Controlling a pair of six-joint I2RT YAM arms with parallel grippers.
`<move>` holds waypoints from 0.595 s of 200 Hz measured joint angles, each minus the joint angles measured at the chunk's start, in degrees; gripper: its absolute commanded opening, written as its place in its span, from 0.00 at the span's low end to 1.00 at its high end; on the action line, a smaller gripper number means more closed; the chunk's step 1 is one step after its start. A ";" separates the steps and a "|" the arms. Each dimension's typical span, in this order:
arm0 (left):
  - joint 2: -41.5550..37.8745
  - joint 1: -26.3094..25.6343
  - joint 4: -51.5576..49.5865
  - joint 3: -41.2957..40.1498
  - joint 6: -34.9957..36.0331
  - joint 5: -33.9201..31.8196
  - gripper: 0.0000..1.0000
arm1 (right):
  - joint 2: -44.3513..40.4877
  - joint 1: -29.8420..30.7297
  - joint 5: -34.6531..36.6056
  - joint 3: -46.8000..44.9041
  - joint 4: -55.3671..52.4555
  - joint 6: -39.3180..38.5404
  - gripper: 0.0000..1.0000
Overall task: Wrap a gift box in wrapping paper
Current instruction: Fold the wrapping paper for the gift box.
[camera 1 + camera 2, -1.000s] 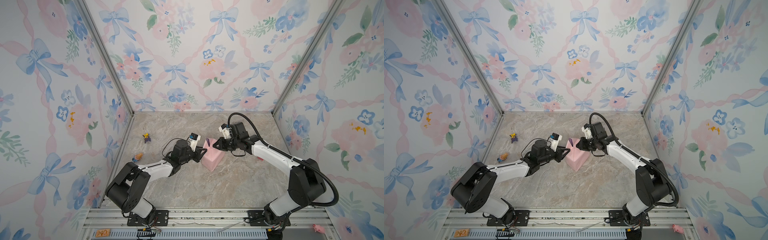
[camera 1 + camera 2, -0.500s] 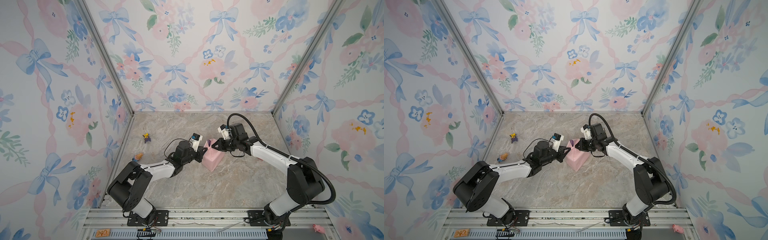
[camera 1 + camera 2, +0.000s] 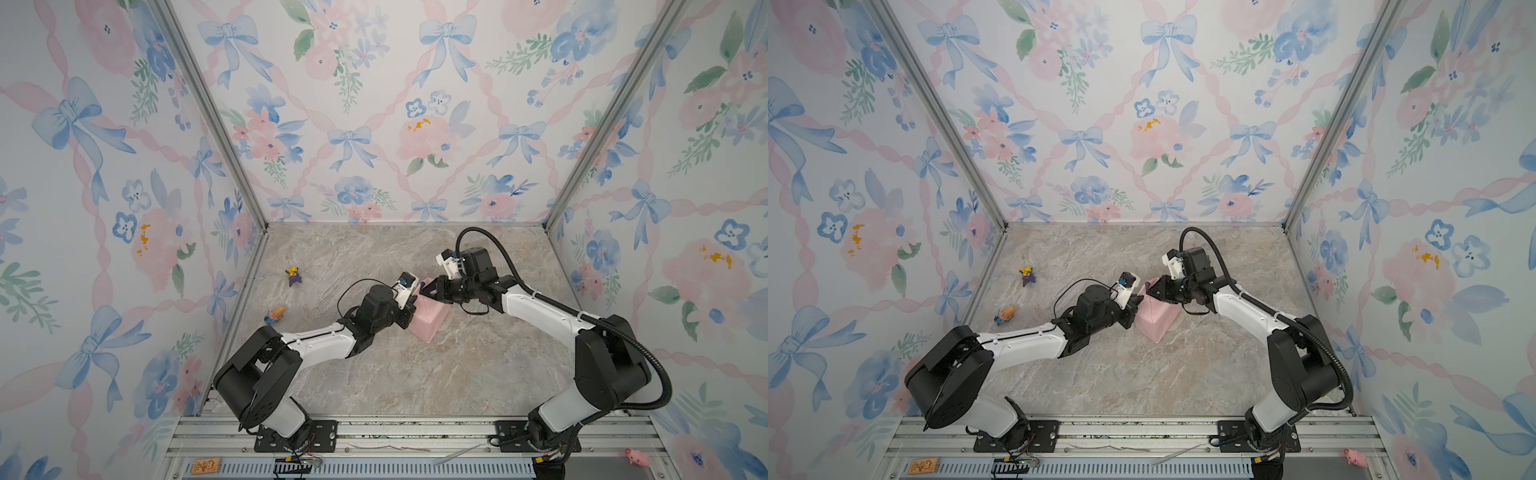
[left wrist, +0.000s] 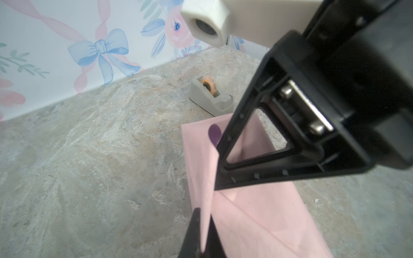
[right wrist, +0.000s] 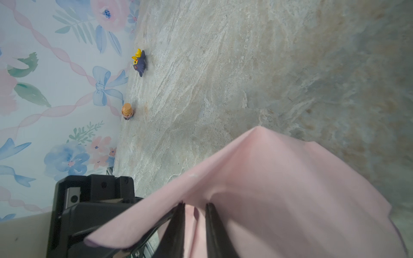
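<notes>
The wrapping paper [image 3: 430, 320] [image 3: 1156, 320] stands as a pale pink bundle on the middle of the marble floor. The gift box is hidden under it. My left gripper [image 3: 413, 306] [image 3: 1136, 306] is at the bundle's left side, and in the left wrist view its jaws [image 4: 204, 215] are shut on an upright edge of the paper [image 4: 257, 219]. A curl of lilac [image 4: 214, 134] shows at that flap's top. My right gripper [image 3: 426, 291] [image 3: 1150, 289] is at the bundle's far top; its fingers [image 5: 195, 205] stand slightly apart with a fold of the paper [image 5: 279, 178] between them.
A grey tape dispenser [image 4: 210, 93] sits behind the bundle, towards the back wall. Two small toy figures [image 3: 294, 275] [image 3: 275, 314] lie near the left wall. A pink pig toy [image 3: 638, 457] rests on the front rail. Patterned walls close three sides.
My left gripper has moved in to the bundle's left side and closed on the paper's edge. The right gripper's fingers have parted a little at the top fold.
</notes>
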 measured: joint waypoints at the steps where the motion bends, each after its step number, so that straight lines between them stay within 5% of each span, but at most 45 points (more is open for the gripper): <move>1: 0.00 -0.04 -0.02 0.02 0.07 -0.02 0.05 | -0.11 -0.02 0.00 -0.07 -0.02 0.02 0.25; 70: -0.24 -3.43 -3.96 2.27 8.46 -6.01 0.02 | -16.33 -6.49 1.33 -7.19 -4.46 6.27 0.45; 119: -0.24 -6.27 -6.38 3.50 14.14 -10.73 0.08 | -17.81 -7.28 1.57 -12.26 -4.50 12.72 0.33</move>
